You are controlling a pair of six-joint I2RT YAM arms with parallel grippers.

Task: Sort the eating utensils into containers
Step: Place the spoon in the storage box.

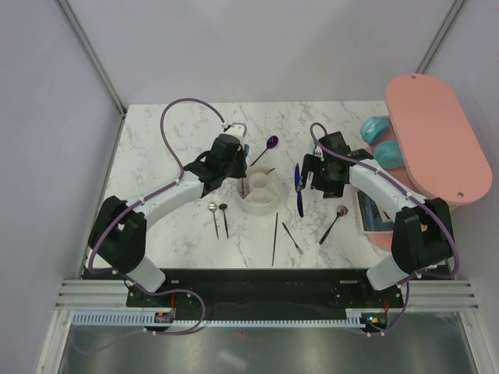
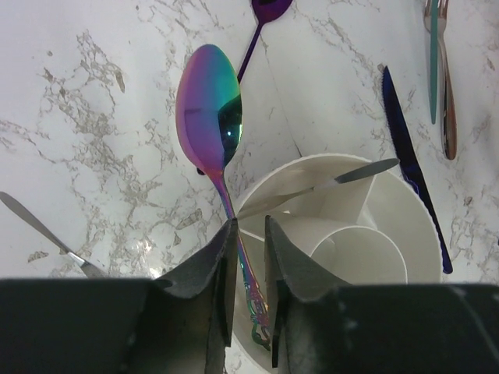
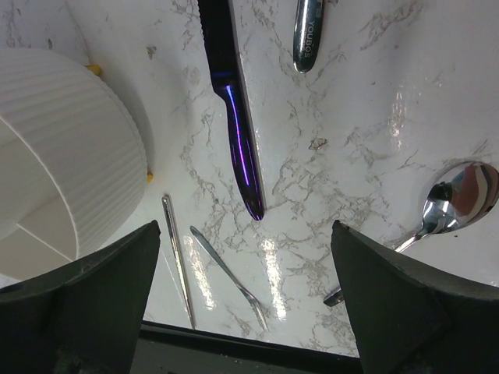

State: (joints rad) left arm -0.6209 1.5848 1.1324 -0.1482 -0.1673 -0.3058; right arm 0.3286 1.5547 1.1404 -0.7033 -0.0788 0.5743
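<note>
**Item 1, my left gripper (image 2: pixel 248 227).** The fingers are slightly open around the thin handle of a rainbow-sheen spoon (image 2: pixel 209 109). The spoon's bowl stands out past my fingertips above the marble table (image 2: pixel 93 140). Its handle end hangs inside the left rim of the white round holder (image 2: pixel 312 165). I cannot tell whether it touches the floor of that section.

**Item 2, the white round holder.** It has a central cup and ring sections split by dividers, and it sits mid-table between my two arms. One silver utensil (image 2: pixel 327 183) leans across a ring section.

**Item 3, my right gripper (image 3: pixel 243 230).** The fingers are spread wide with nothing between them, and it hovers over the table just right of the holder.

**Item 4, utensils lying loose on the table.**
- A dark blue knife (image 3: pixel 234 117) lies just beside the holder's right wall.
- A silver spoon (image 3: pixel 456 199) lies further right.
- A thin stick (image 3: pixel 178 261) and a slim pointed piece (image 3: pixel 226 273) lie near each other in front of the holder.
- A purple spoon (image 2: pixel 265 14) lies beyond the holder.
- A teal-handled piece (image 2: pixel 433 54) lies beside a coppery one (image 2: pixel 450 109).
- A small spoon (image 1: pixel 213 216) lies at the holder's left front.

**Item 5, the pink oval board (image 1: pixel 437 140).** It is at the table's right edge, with two teal objects (image 1: pixel 376 128) next to it.
</note>
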